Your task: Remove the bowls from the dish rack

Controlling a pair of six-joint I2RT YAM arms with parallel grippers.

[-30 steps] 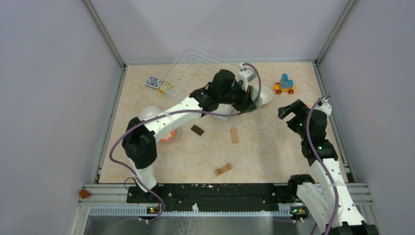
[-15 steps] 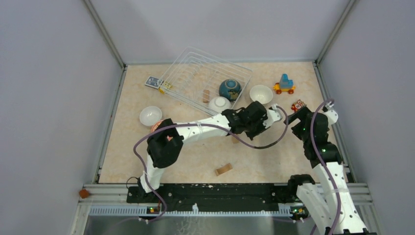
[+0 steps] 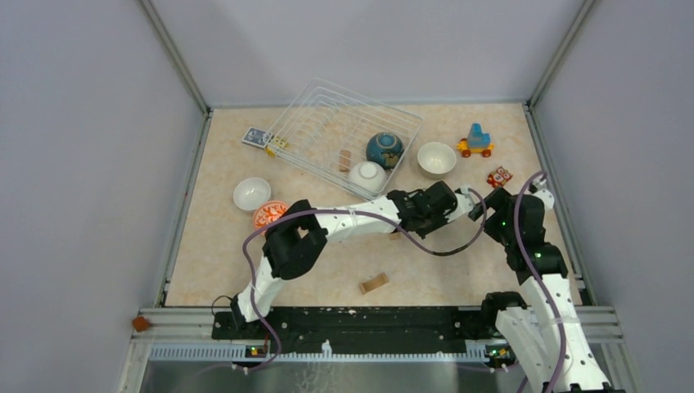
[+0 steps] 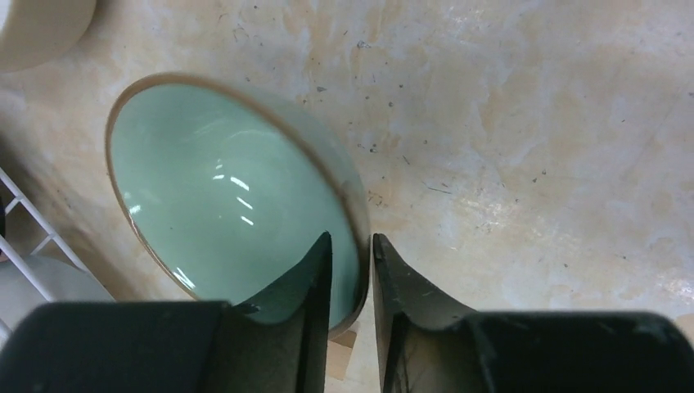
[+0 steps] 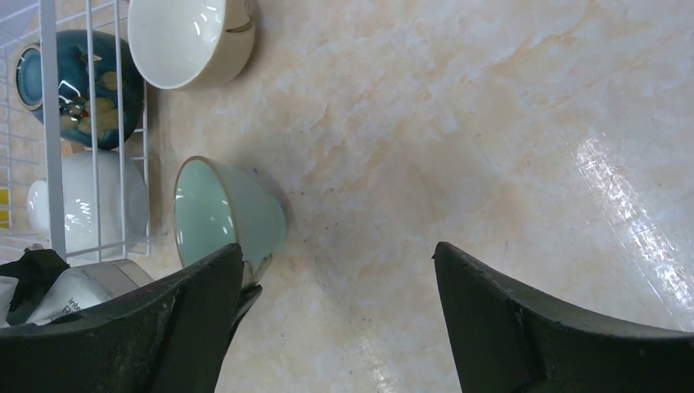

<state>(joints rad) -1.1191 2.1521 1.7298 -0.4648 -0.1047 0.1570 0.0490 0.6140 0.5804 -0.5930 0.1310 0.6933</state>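
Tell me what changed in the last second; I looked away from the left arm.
The left arm swung from over the dish rack toward the right arm, bringing the mint green bowl out to the table; the jaws of the left gripper now straddle its rim, grip uncertain. The right gripper drew in slightly, jaws open. The beige bowl, and the dark blue bowl and white bowl in the rack, stayed put.

The dish rack (image 3: 319, 123) is set at the back of the desk (image 3: 458, 270). In its near right corner, the rear bowl (image 3: 385, 150) is placed behind the front bowl (image 3: 367, 174). Just right of the rack an outer bowl (image 3: 436, 159) is found, with the toy train (image 3: 475, 142) beyond it. Before the rack's left end, a left bowl (image 3: 251, 194) and a nearer bowl (image 3: 270, 214) are set side by side.
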